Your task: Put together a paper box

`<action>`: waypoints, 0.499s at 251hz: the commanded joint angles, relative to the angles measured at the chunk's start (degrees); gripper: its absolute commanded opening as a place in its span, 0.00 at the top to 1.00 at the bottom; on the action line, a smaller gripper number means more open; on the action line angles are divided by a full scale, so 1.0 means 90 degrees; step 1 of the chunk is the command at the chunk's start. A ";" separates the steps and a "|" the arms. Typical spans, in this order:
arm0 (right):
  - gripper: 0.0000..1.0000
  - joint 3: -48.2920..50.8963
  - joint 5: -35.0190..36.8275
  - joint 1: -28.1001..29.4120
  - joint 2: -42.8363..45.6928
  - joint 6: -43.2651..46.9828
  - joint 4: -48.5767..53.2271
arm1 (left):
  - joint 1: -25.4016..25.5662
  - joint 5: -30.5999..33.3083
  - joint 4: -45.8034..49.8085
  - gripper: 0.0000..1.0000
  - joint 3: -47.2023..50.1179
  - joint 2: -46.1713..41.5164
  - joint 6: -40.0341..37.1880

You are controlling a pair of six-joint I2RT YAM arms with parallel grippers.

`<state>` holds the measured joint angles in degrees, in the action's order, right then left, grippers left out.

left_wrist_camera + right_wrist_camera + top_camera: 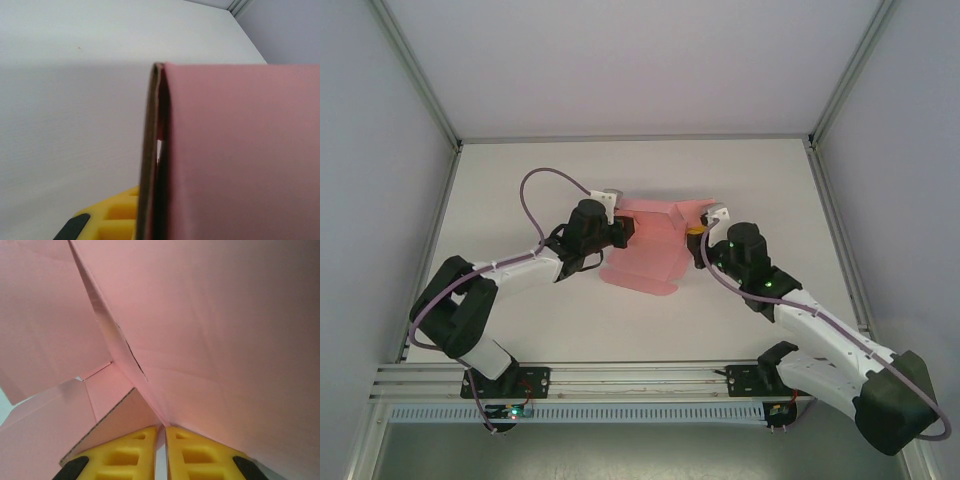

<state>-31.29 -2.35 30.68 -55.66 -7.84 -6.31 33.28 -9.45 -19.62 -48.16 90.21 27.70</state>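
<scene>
The paper box (645, 250) is a pink card sheet, partly folded, held up over the middle of the table between both arms. My left gripper (623, 232) grips its left side. In the left wrist view the folded card (240, 150) stands edge-on against one yellow finger (110, 220), and the other finger is hidden behind the card. My right gripper (697, 232) is at the right side. In the right wrist view its yellow fingers (125, 455) are opening at a thin card fold at my right gripper (163, 432), with pink panels (210, 340) spreading above.
The white table (520, 180) is bounded by grey walls and metal frame posts (840, 90) at the back corners. A slotted aluminium rail (620, 375) runs along the near edge by the arm bases.
</scene>
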 commanded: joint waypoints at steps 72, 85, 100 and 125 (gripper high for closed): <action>0.80 -0.0538 0.1397 0.0855 -0.0774 0.1178 -0.0100 | 0.0038 -0.0515 -0.0134 1.00 -0.0293 0.0173 0.0197; 0.80 -0.0640 0.1574 0.0940 -0.1036 0.1276 -0.0004 | 0.0042 -0.0590 -0.0152 1.00 -0.0298 0.0158 0.0255; 0.80 -0.0773 0.1840 0.1069 -0.1335 0.1485 0.0139 | 0.0042 -0.0660 -0.0164 1.00 -0.0293 0.0128 0.0291; 0.81 -0.1021 0.2489 0.1286 -0.1825 0.1802 0.0413 | 0.0042 -0.0636 -0.0153 1.00 -0.0266 0.0057 0.0285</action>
<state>-37.32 15.64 39.40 -67.40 3.57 -4.80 32.12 -8.73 -17.85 -48.99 91.83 28.82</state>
